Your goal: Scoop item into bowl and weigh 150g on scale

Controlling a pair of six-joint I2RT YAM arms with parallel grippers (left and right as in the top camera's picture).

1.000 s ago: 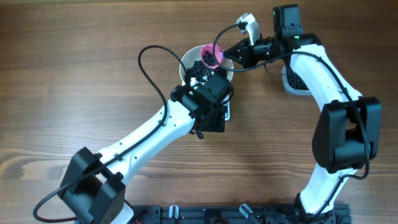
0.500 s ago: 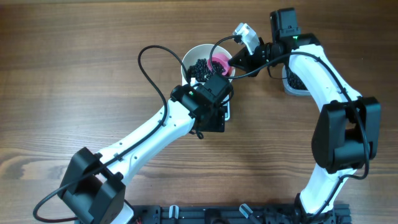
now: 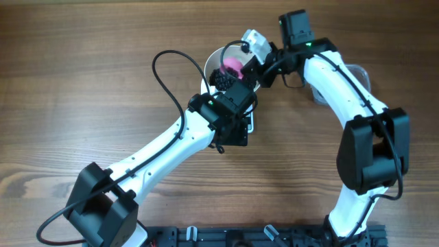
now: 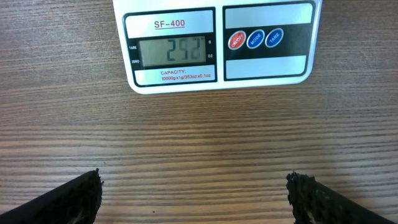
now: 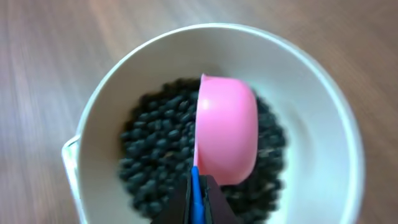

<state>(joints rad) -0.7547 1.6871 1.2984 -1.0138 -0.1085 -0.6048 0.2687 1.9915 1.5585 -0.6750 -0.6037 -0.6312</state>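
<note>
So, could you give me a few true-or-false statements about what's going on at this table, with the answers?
1. The white bowl has black beans in it. True.
2. The pink scoop is lying on the table beside the bowl. False: the right arm's fingers hold it by its blue handle, tipped over the beans in the bowl.
3. The left arm's fingers are spread wide and hold nothing. True.
4. The scale has a blank display. False: digits show on it.
</note>
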